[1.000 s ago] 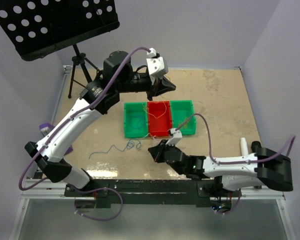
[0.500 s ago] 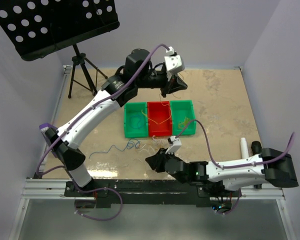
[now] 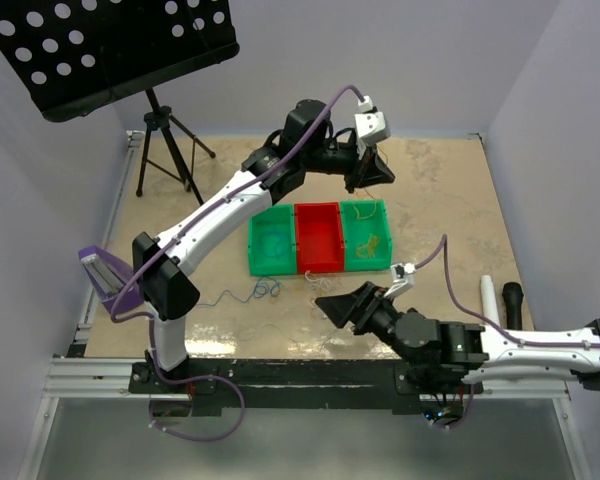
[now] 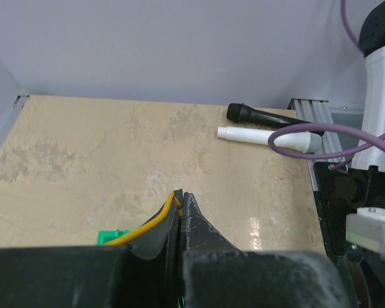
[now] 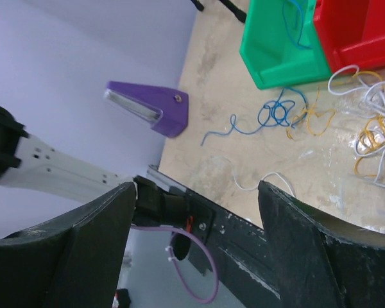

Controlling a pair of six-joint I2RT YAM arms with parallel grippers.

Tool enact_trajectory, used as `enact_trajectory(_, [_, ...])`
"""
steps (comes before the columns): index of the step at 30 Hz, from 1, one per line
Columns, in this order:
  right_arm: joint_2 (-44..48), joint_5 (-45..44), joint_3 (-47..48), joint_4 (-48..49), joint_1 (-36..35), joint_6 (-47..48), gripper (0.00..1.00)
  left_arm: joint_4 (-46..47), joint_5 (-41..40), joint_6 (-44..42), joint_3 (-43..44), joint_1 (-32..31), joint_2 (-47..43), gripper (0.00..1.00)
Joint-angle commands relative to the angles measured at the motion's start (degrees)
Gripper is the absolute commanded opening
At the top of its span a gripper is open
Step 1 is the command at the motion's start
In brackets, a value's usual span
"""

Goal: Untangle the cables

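My left gripper [image 3: 365, 178] hangs above the right green bin [image 3: 383, 262], shut on a yellow cable [image 4: 155, 220] whose lower end is coiled inside that bin [image 3: 373, 243]. In the left wrist view the jaws are pressed together, with the cable coming out at their tip [image 4: 178, 196]. My right gripper [image 3: 332, 303] is well above the table's front edge, open, with nothing between its fingers [image 5: 197, 186]. A loose tangle of blue [image 5: 269, 115], yellow [image 5: 371, 140] and white [image 5: 378, 96] cables lies on the table in front of the bins.
A left green bin [image 3: 272, 262] holding a blue cable and a red bin [image 3: 318, 262] stand beside the right one. A purple wedge [image 3: 102, 270] sits at the left edge. A black microphone [image 4: 263, 117] and a white cylinder [image 4: 244, 135] lie at the right edge. A tripod [image 3: 165, 140] stands back left.
The left arm swung right from above the red bin to above the right green bin, carrying the yellow cable. The right gripper opened and drew back toward the table's front right.
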State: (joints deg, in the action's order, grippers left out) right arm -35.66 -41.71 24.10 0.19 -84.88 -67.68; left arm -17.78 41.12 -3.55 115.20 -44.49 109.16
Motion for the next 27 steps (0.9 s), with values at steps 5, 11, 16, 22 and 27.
enact_trajectory(5, [9.5, -10.8, 10.4, -20.6, -0.5, -3.5, 0.78, 8.3, 2.4, 1.7, 1.3, -0.3, 4.6, 0.0])
enact_trajectory(11, [15.4, -16.3, 16.2, -31.5, -0.5, -6.8, 0.74, 11.4, 2.9, 3.0, 2.6, -0.2, 9.1, 0.0])
enact_trajectory(16, [20.0, -18.9, 20.9, -37.1, -0.4, -7.1, 0.71, 13.4, 3.5, 3.0, 3.2, -0.2, 11.2, 0.0])
enact_trajectory(22, [22.9, -21.0, 24.4, -42.5, -0.4, -8.1, 0.69, 13.5, 3.7, 2.9, 6.3, -0.2, 12.2, 0.0])
enact_trajectory(27, [26.3, -21.6, 24.8, -44.5, -0.4, -8.8, 0.67, 13.6, 2.3, -0.4, 9.2, -0.5, 9.9, 0.0])
